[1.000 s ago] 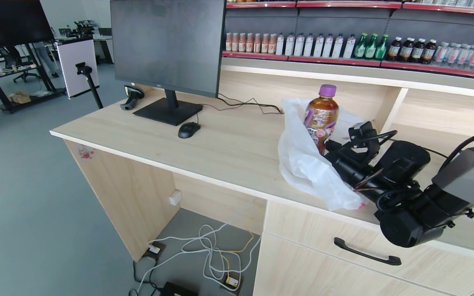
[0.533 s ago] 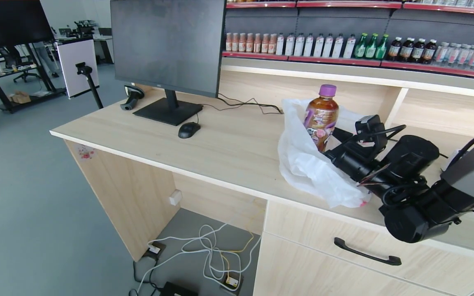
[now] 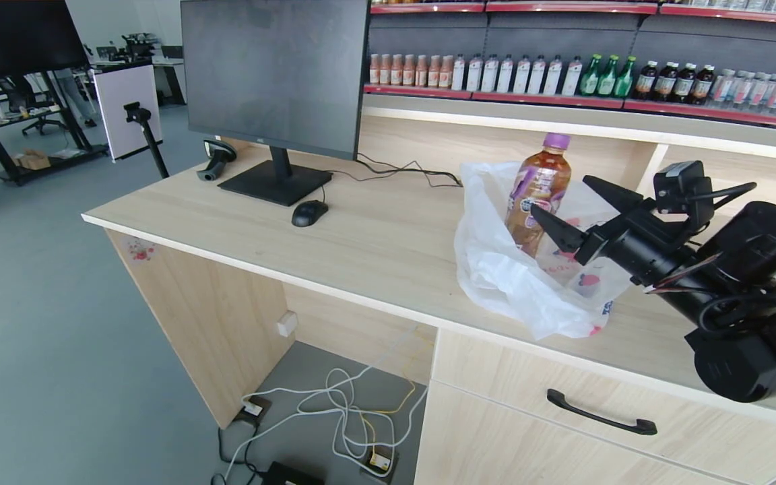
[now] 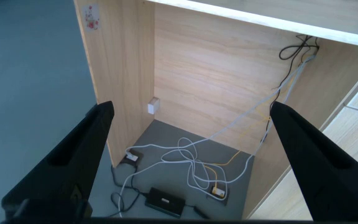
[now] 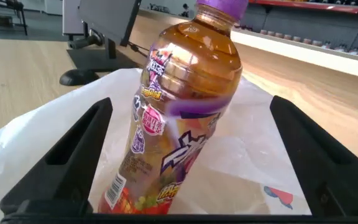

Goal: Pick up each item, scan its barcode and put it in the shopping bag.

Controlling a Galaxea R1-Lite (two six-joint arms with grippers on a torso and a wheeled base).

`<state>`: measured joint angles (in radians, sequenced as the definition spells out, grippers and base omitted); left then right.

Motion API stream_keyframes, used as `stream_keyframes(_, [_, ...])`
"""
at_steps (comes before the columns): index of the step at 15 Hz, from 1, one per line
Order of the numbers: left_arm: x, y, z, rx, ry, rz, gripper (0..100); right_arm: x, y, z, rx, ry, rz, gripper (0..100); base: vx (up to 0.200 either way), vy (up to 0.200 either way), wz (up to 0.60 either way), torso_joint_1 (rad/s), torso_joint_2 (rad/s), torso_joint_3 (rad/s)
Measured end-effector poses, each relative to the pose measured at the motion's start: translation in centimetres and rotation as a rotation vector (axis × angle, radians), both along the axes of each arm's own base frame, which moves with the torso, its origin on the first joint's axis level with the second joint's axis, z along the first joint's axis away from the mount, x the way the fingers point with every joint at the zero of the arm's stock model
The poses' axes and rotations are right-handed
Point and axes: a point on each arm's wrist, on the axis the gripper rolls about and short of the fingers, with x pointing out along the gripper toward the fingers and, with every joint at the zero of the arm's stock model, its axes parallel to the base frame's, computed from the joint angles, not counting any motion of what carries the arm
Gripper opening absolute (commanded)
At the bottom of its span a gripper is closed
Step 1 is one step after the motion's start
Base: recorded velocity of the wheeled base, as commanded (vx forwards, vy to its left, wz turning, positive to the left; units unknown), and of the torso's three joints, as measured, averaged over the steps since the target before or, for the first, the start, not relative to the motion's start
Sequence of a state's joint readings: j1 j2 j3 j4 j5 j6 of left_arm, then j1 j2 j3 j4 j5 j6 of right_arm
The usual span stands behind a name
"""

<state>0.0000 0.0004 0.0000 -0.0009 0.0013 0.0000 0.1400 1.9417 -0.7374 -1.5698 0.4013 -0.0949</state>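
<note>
Right pincer (image 3: 559, 194) after release. A second ago it sits low at the bottle (image 3: 539, 188), which stands upright in the shopping bag (image 3: 502, 276). Now its fingers are spread and empty, drawn back toward the tabletop's (image 3: 374, 236) right end and lifted just clear of the bottle. The bottle leans toward that pincer, its base down among the bag's folds. The bag lies near the tabletop's front edge, right of centre. Judged from this, the bagging step for this item is complete, and no other item waits on the tabletop.

The left pincer (image 4: 191, 106) hangs spread and empty out past the front edge, facing the cables on the floor.

Counts: one bottle, one shopping bag, two pincers, one monitor (image 3: 273, 74), one mouse (image 3: 309, 213), and one handheld scanner (image 3: 215, 158) at the far left corner.
</note>
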Motion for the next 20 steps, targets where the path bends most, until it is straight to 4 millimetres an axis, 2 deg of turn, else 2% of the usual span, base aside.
stream_keyframes(3, [0.0,0.0,0.0,0.0,0.0,0.0,100,-1.4,0.1,1.1,0.003,-0.024,0.008,100,0.0,0.0,0.0,0.0,0.0,0.0])
stream_keyframes(7, [0.0,0.0,0.0,0.0,0.0,0.001,100,-2.1,-0.3,2.0,0.008,-0.048,0.0,100,0.0,0.0,0.0,0.0,0.0,0.0])
stream_keyframes(20, [0.0,0.0,0.0,0.0,0.0,0.0,100,-2.4,-0.5,2.3,0.009,-0.054,-0.005,100,0.0,0.0,0.0,0.0,0.0,0.0])
